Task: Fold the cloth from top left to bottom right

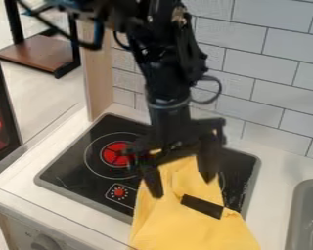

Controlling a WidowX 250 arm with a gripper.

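Currently, going left to right, you have the cooktop with its red burner, then the yellow cloth, which runs from the middle of the cooktop towards you onto the pale bench. The sink is well apart on the right. What matters for your next move is that the cloth lies under the hand and stretches on towards you, its long axis leaning slightly right, with its narrow far end between the spread fingers. Your hand is released, holding nothing, and points down from the arm overhead; you can't tell whether its tips touch the fabric. A black strip lies across the cloth just beside the right-hand tip, so you'd likely do well to pinch the upper-left edge clear of it.
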